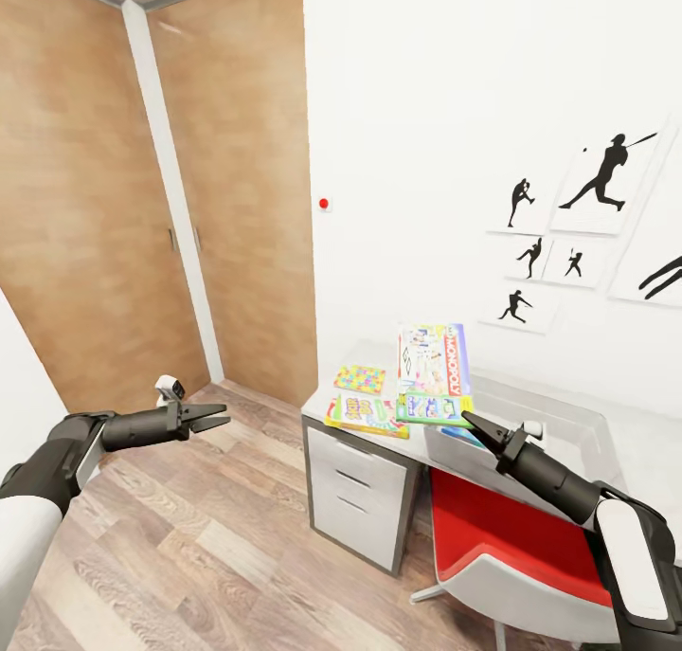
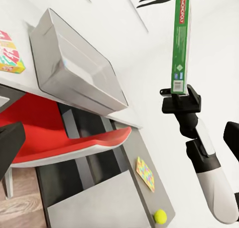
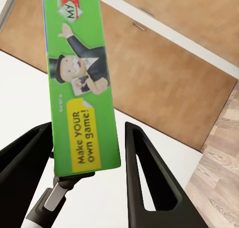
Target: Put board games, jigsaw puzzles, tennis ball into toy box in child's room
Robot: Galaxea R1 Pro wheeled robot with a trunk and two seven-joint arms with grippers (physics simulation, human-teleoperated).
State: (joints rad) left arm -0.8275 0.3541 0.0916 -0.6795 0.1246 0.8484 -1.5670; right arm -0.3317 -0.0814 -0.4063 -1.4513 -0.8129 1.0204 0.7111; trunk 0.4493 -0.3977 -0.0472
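1. The right gripper (image 1: 471, 425) is clamped on the My Monopoly box (image 1: 434, 362) and holds it up in the air just above the front edge of the table (image 1: 358, 499). In the left wrist view the box stands on end, straight up out of the gripper.
2. Readable text: "MONOPOLY" in red runs along the box's pale cover, and the green side in the right wrist view says "Make YOUR own game!" on a yellow patch, with the moustached top-hat guy above it and "MY M..." cut off at the top.
3. The left gripper (image 1: 213, 416) has its fingers apart with nothing in them, out over the wood floor well to the left of the table.
4. At the table's left end there's a jigsaw puzzle (image 1: 360, 379) lying flat, and a yellow-green board game (image 1: 365, 414) just in front of it. I can't read its lettering.
5. The grey toy box (image 2: 74, 63) sits on the table further along.
6. Beyond the toy box, at the table's far end, lie a second jigsaw puzzle (image 2: 145, 173) and the tennis ball (image 2: 160, 216).
7. A red chair (image 1: 511, 537) is tucked under the table
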